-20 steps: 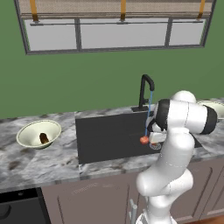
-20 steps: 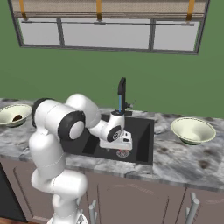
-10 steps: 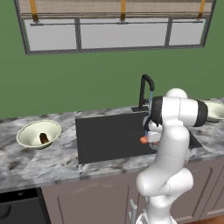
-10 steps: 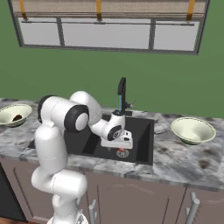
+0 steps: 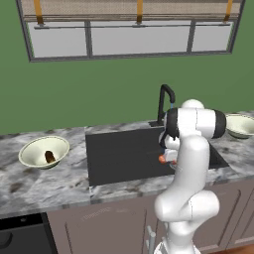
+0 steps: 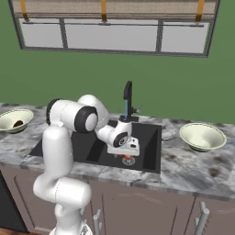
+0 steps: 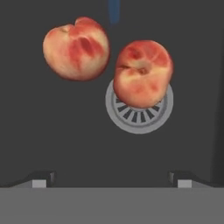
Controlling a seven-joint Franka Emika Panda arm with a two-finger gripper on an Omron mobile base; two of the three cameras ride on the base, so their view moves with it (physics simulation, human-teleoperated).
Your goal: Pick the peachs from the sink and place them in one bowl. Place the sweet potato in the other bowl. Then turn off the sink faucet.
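Observation:
Two orange-red peachs (image 7: 76, 48) (image 7: 142, 73) lie on the floor of the black sink (image 6: 92, 149). The right one rests partly over the silver drain ring (image 7: 139, 118). My gripper (image 7: 111, 180) hangs open just above them, its fingertips (image 7: 41, 179) wide apart with nothing between. From the right base view the gripper (image 6: 125, 155) sits low in the basin over a peach (image 6: 127, 158). The sweet potato (image 5: 49, 157) lies in the left bowl (image 5: 31, 151). The other bowl (image 6: 202, 131) stands to the right of the sink. A blue stream (image 6: 125, 108) runs from the faucet (image 6: 128, 94).
Grey marbled counter (image 5: 30, 181) surrounds the sink. The green wall and a window rise behind the faucet. My own arm (image 5: 191, 149) reaches over the basin's right part and hides some of it in the left base view.
The arm's upper links have swung in toward the sink. The hand stays low over the drain and the peachs, with its jaws still wide open.

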